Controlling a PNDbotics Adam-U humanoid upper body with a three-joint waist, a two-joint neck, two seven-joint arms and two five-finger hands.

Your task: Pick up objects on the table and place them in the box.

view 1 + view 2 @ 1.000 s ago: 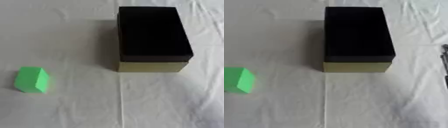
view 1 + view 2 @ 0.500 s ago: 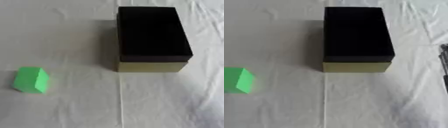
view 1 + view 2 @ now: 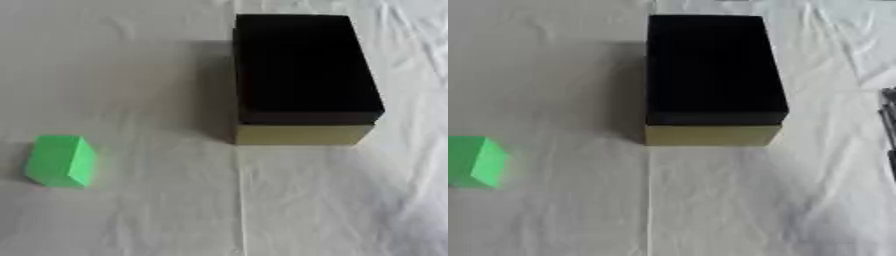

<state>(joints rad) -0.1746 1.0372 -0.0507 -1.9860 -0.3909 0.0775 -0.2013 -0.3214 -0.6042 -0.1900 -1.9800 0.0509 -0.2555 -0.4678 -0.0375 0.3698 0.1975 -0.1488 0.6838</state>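
A green block (image 3: pixel 59 161) lies on the white cloth at the left, well apart from the box. The box (image 3: pixel 302 134) stands at the upper middle; it has a dark black inside and a pale yellow front wall, and nothing shows in it. A thin dark strip, which I take for part of my right hand (image 3: pixel 889 131), shows at the right edge of the right eye view, to the right of the box and clear of it. My left hand is out of both views.
The table is covered with a wrinkled white cloth (image 3: pixel 262 210), creased most at the right. A straight seam runs from the box's front down toward the near edge.
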